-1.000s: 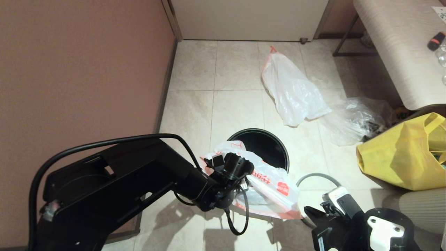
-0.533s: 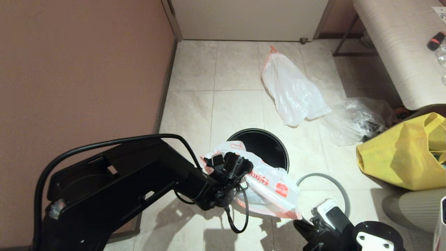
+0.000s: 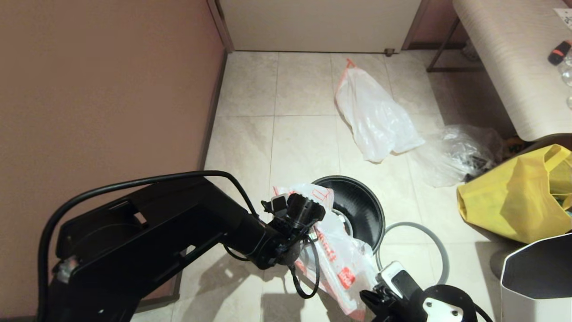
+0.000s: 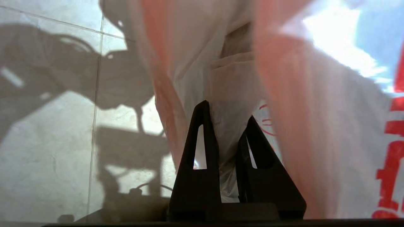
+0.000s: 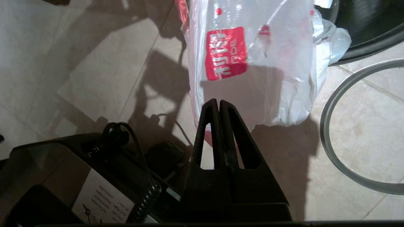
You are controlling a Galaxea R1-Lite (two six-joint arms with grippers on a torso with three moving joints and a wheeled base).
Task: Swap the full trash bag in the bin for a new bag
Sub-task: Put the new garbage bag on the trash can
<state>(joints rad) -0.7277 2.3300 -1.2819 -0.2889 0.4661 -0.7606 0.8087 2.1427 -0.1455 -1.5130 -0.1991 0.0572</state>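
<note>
Head view: left gripper [image 3: 292, 210] sits at the near-left edge of the bin [image 3: 357, 210], its fingertips buried in the new bag [image 3: 333, 250] — closure not readable from here. The new bag is thin translucent white with red line drawings and red lettering, draped from the bin's near-left rim down onto the floor toward the robot. The bin is black, round, tipped so its inside wall shows. The grey hoop [image 3: 435, 243] lies flat on the floor just right of the bin. The full trash bag [image 3: 375, 116], milky white with an orange-red tip, lies on the floor well beyond the bin. Clear crinkled bag [image 3: 456, 154] and yellow tote [image 3: 518, 201] are right of the bin. Right gripper [image 3: 373, 298] is low at the near edge, close to the new bag's bottom end.

Left wrist view: left gripper [image 4: 227, 110] fingers nearly together, pinching a bunched fold of the new bag [image 4: 233, 78] between them — film hangs all around the tips.

Right wrist view: right gripper [image 5: 218, 104] fingers pressed fully together, nothing between them. The new bag [image 5: 252, 66] with its red square label hangs just in front of the tips; touching or not, cannot tell. Bin [image 5: 366, 31] edge behind the bag, hoop [image 5: 331, 126] beside it.
</note>
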